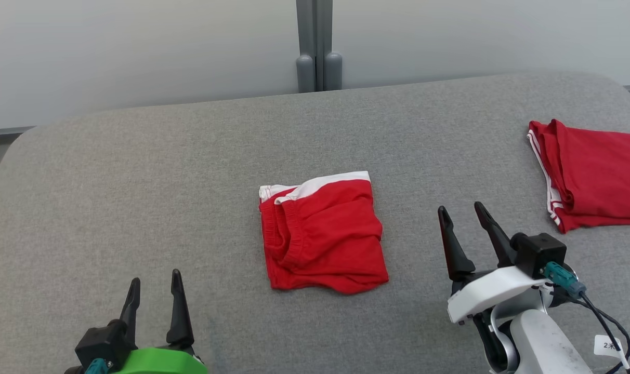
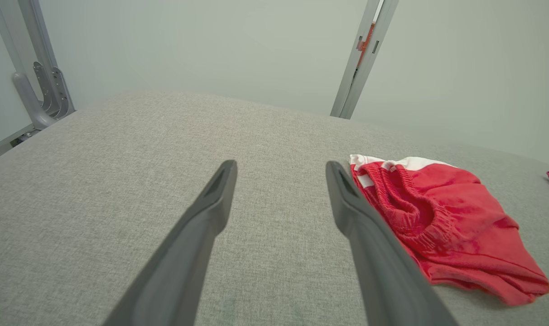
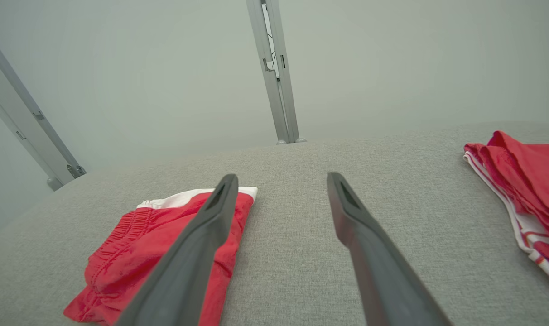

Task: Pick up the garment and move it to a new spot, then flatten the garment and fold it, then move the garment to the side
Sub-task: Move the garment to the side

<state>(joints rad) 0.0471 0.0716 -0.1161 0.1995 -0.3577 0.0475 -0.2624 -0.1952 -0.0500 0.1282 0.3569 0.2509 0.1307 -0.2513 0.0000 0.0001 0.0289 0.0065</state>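
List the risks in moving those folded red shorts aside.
1. The red shorts lie loosely folded, waistband layers bulging; the open right tool may pinch only the top layer and undo the fold.
2. Slid rightward, they could run into the second red garment lying there.

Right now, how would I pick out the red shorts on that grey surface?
Start with the wide grey padded surface. Near its middle lies a small folded red garment. Unlike the other red garment at the right edge, it shows a gathered elastic waistband and one broad white band along its far side.
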